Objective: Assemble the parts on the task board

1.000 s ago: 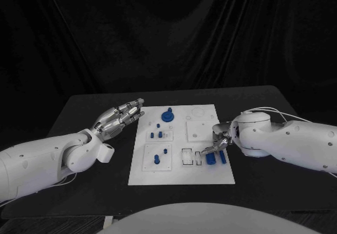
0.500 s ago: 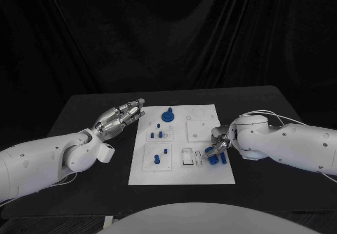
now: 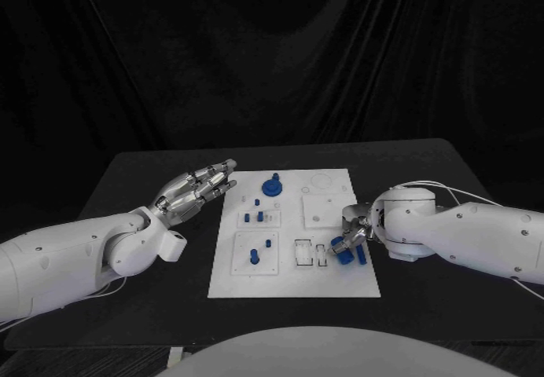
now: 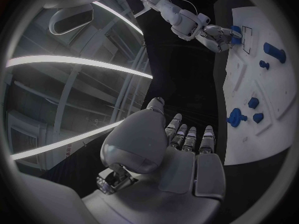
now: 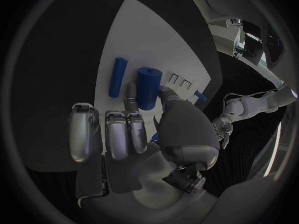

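The white task board (image 3: 292,275) lies in the middle of the black table. My right hand (image 3: 353,235) is low over the board's right edge. There its thumb and a finger (image 5: 130,93) pinch a thick blue cylinder (image 5: 148,87). A thinner blue rod (image 5: 117,77) lies flat on the board beside it. I cannot tell whether the cylinder is lifted off the board. My left hand (image 3: 195,191) hovers left of the board, fingers spread and holding nothing. The left wrist view shows the board (image 4: 261,89) and my right hand (image 4: 218,35) far across it.
A blue round knob (image 3: 272,187) stands at the board's far end. Small blue pegs (image 3: 256,214) sit in the left column and a blue piece (image 3: 254,253) in the near-left plate. Empty rectangular slots (image 3: 302,251) lie left of my right hand.
My right hand has come down a little toward the board's near right, and its fingers have closed round the blue cylinder. The left hand has stayed where it was.
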`<state>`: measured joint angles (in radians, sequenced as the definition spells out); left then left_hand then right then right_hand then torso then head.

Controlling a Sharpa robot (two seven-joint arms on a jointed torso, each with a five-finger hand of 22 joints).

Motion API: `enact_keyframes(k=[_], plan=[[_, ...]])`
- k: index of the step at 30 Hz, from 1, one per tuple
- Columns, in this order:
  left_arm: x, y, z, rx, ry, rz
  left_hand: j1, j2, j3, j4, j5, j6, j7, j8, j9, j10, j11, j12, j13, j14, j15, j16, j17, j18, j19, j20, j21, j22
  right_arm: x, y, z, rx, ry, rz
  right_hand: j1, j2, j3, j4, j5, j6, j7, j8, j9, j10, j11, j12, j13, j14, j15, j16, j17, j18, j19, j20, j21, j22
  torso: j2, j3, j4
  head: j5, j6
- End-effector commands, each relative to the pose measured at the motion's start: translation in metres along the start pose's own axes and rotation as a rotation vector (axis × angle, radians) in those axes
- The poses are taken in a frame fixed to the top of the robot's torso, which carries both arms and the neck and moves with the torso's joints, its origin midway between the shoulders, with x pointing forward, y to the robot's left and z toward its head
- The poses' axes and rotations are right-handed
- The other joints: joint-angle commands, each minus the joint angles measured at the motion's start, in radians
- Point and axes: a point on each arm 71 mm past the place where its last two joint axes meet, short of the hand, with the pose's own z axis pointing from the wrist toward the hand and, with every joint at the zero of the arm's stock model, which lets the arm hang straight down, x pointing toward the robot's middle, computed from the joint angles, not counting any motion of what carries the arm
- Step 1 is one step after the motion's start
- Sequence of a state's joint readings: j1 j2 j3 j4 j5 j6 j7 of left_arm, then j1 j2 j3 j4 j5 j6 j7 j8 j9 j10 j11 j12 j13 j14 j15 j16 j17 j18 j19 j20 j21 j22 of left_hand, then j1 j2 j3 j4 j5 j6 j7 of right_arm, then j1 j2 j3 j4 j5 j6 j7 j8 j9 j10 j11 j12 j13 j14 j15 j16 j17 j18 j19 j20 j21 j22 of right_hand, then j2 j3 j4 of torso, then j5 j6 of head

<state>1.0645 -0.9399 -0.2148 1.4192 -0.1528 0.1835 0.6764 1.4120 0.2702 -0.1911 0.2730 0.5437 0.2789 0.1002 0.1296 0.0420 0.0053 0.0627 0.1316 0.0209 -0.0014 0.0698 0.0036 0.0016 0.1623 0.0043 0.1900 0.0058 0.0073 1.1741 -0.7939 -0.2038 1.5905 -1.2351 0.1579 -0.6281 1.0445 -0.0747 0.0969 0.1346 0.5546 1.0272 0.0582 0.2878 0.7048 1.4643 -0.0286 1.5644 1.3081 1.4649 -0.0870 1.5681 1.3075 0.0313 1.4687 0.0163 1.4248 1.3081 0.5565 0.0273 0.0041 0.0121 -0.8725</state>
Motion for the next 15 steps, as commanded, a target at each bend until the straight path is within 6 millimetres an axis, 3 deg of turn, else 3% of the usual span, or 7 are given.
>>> enact_keyframes(k=[1,2,3,15], plan=[[0.002,0.000,0.001,0.013,0.012,-0.017,0.009,0.004,0.005,0.000,0.004,0.006,0.003,0.005,0.001,0.002,0.009,0.007,0.001,0.001,0.008,-0.004,-0.002,0.018,0.003,0.007,0.001,0.001,0.006,-0.004,0.001,0.002,0.010,0.138,0.048,0.025,0.054,-0.046,0.089,-0.013,-0.024,0.018,0.016,0.107,-0.007,0.006,0.263,0.106,-0.007,0.003,0.263,0.005,0.053,-0.001,-0.008,0.214,0.000,0.0001,0.0000,0.002,0.000],[0.002,0.000,0.001,0.012,0.012,-0.018,0.009,0.004,0.005,0.000,0.004,0.006,0.003,0.005,0.001,0.002,0.009,0.007,0.001,0.001,0.008,-0.004,-0.002,0.018,0.003,0.007,0.001,0.001,0.006,-0.006,0.000,0.000,0.014,0.165,0.049,0.024,0.071,-0.052,0.152,-0.019,-0.025,0.023,0.021,0.107,-0.007,0.006,0.263,0.106,-0.008,0.003,0.263,0.005,0.053,-0.003,-0.010,0.214,0.000,0.0001,0.0001,0.003,0.000],[0.002,0.000,0.001,0.011,0.012,-0.018,0.009,0.004,0.005,0.000,0.004,0.007,0.004,0.006,0.001,0.002,0.010,0.007,0.001,0.001,0.009,-0.004,-0.002,0.018,0.003,0.008,0.001,0.002,0.007,-0.007,0.000,-0.001,0.017,0.189,0.047,0.024,0.080,-0.054,0.177,-0.021,-0.025,0.026,0.024,0.107,-0.008,0.006,0.263,0.106,-0.009,0.003,0.263,0.005,0.053,-0.003,-0.012,0.213,0.000,0.0002,0.0003,0.003,0.000],[0.002,0.000,0.001,0.004,0.017,-0.021,0.010,0.005,0.006,0.000,0.005,0.010,0.005,0.008,0.002,0.003,0.012,0.009,0.001,0.001,0.011,-0.004,-0.002,0.018,0.004,0.011,0.001,0.002,-0.005,-0.009,-0.020,-0.037,0.036,0.503,0.013,0.016,0.163,-0.076,0.305,-0.037,-0.025,0.057,0.052,0.107,-0.010,0.006,0.263,0.106,-0.011,0.003,0.263,0.007,0.051,-0.006,-0.023,0.211,-0.001,0.0003,-0.0005,0.008,0.000]])
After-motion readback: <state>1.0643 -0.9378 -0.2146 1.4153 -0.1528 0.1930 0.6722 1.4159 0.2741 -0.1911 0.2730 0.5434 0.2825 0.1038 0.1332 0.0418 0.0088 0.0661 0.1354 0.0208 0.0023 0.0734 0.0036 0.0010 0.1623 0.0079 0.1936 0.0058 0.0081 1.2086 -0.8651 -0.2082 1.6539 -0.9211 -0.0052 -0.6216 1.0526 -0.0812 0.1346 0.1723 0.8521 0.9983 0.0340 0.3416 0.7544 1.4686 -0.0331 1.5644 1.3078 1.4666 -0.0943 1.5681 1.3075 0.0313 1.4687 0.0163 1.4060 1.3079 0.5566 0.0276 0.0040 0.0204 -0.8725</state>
